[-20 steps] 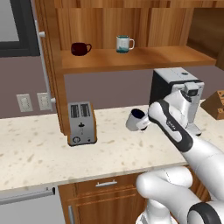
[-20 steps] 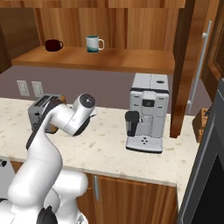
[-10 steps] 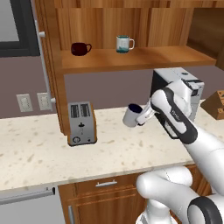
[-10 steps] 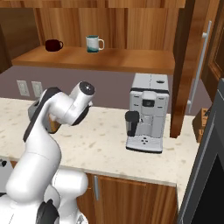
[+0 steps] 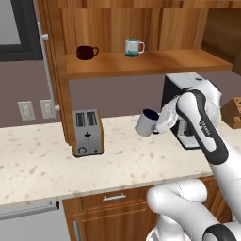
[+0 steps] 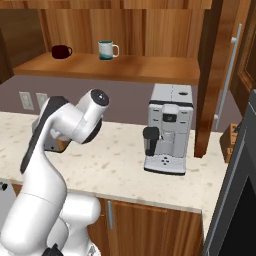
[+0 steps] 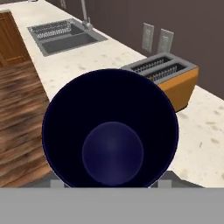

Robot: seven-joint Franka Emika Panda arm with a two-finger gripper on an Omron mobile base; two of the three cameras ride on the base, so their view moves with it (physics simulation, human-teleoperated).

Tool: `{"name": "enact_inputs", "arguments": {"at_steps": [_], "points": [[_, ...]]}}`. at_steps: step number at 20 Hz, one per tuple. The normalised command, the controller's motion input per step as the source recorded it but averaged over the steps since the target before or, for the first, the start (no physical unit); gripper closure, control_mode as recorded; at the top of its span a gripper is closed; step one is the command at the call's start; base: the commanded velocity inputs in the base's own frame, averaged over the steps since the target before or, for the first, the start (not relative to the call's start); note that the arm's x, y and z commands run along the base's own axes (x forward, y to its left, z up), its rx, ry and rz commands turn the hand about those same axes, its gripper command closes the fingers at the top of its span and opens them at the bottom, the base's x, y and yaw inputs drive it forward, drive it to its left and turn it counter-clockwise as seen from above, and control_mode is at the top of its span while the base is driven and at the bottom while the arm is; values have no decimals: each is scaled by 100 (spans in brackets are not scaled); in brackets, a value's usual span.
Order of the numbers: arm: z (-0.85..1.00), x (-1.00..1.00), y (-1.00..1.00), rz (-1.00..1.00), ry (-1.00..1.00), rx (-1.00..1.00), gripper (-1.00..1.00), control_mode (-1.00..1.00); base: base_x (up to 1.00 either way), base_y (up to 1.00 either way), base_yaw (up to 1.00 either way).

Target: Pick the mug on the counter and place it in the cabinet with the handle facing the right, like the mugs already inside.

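Mug [image 5: 147,123] is carried in the air above the desk [image 5: 37,162], held tipped on its side with its dark navy mouth turned up and toward the gripper, between the toaster [image 5: 87,132] and the coffee machine [image 6: 167,129]. The gripper [image 5: 160,126] is closed on the mug at its right side in the left base view; the fingertips themselves are hidden behind the cup. In the hand view the navy interior of the mug [image 7: 111,140] is looked straight into, which fits a grasp across the rim or wall. The handle cannot be made out in any of the views, so its present direction cannot be told.

The tilt is judged to be a by-product of the bent wrist during transport rather than a chosen pose; the cup will need to be turned upright before it is set down. The lift clear of the desk is judged to serve the climb to the cabinet [image 5: 56,70], whose shelf board [image 5: 155,63] lies above and behind. On that shelf the maroon mug [image 5: 85,52] and the teal-rimmed mug [image 5: 132,47] are stood upright near the left end, each handle to the right; bare board is left to their right, where the carried mug is presumably meant to go.

Lettering is seen along the white forearm in the left base view, too small to be read; no other writing or brand is legible
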Motion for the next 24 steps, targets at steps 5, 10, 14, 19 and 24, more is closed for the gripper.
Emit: {"name": "enact_inputs", "arguments": {"at_steps": [5,10,14,19,24], "points": [[47,-15,0,15,0,1,100,-100,0,0,0],[61,0,3,14,0,0,100,-100,0,0,0],[50,4,9,9,-1,4,100,-100,0,0,0],[42,20,13,1,-1,10,100,-100,0,0,0],[61,13,5,1,0,1,100,-100,0,0,0]]}}
